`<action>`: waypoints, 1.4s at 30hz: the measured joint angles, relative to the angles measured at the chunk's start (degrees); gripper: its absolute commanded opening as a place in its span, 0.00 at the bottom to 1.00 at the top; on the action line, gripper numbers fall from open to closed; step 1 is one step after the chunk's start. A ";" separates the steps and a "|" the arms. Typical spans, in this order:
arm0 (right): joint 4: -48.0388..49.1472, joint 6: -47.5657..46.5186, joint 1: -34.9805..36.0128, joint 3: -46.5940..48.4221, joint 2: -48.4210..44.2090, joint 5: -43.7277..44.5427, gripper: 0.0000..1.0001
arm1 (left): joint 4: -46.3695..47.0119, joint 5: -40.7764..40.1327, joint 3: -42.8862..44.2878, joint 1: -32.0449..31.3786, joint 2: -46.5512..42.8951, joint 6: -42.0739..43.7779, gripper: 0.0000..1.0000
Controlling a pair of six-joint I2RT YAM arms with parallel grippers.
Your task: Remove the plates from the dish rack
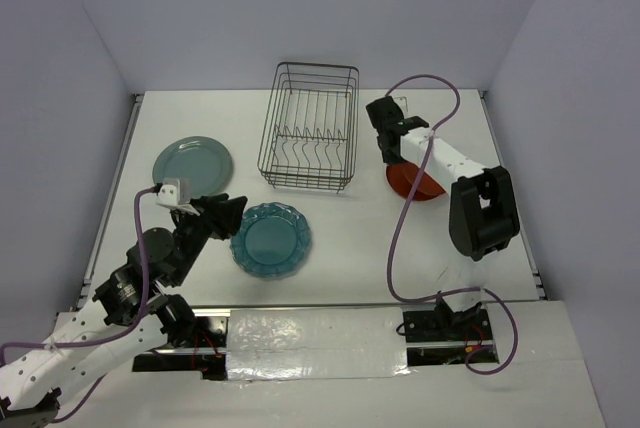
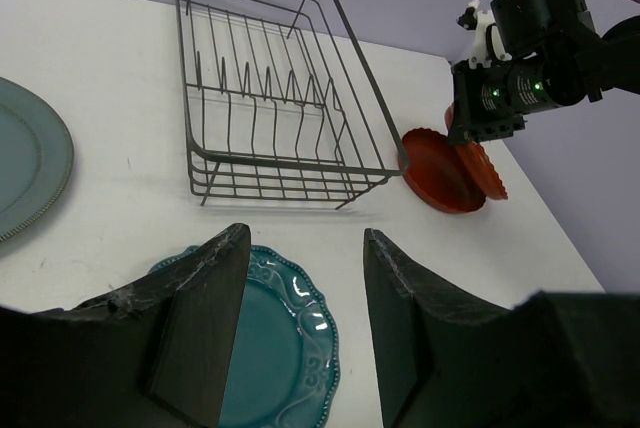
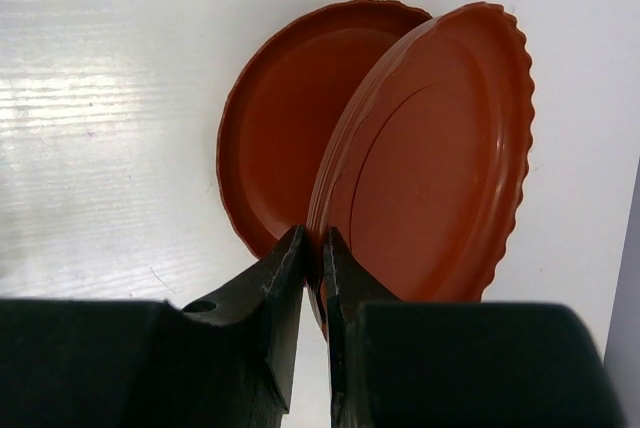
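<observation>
Dark wire dish rack (image 1: 312,128), rectangular, sits centre of the white worktop (image 1: 350,238), toward the far edge. A row of upright prongs runs along its floor.

Pale grey-teal round plate (image 1: 192,162) lies flat toward the left edge, well apart from the rack. The left wrist view cuts it off, so only an arc of rim shows there.

Darker teal-blue plate with scalloped, beaded rim (image 1: 271,239) lies flat in front of the rack's near left corner, toward the near edge. From the left wrist, parts of it are hidden behind the gripper fingers.

Left gripper (image 2: 300,333) hangs over that plate's left side. Its jaws are about half spread with nothing between them. The fingertips do not touch the plate.

Two orange-red plates sit just right of the rack's near right corner. From above, the right forearm covers most of them and only a red slice shows.

In the right wrist view, the flat orange-red plate (image 3: 270,128) rests on the worktop. The tilted orange-red plate with crimped rim (image 3: 440,158) overlaps its right side.

Right gripper (image 3: 312,245) has its jaws drawn narrow, pinching the near rim of the tilted plate. The rim section inside the pinch is hidden. Whether the tilted plate's far edge leans on the flat one cannot be made out. The right fingertips are not visible from above.
</observation>
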 measured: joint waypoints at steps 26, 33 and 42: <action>-0.63 0.00 0.35 5.18 7.50 1.14 0.42 | -0.72 -0.63 0.00 -0.79 -0.74 0.00 0.61; -1.60 0.35 0.39 5.51 7.61 1.09 0.43 | -0.87 -1.01 0.00 -0.96 -0.74 0.00 0.61; -1.88 0.57 0.39 5.57 7.61 -1.60 0.49 | -0.87 -1.05 0.00 -1.01 -0.74 0.00 0.61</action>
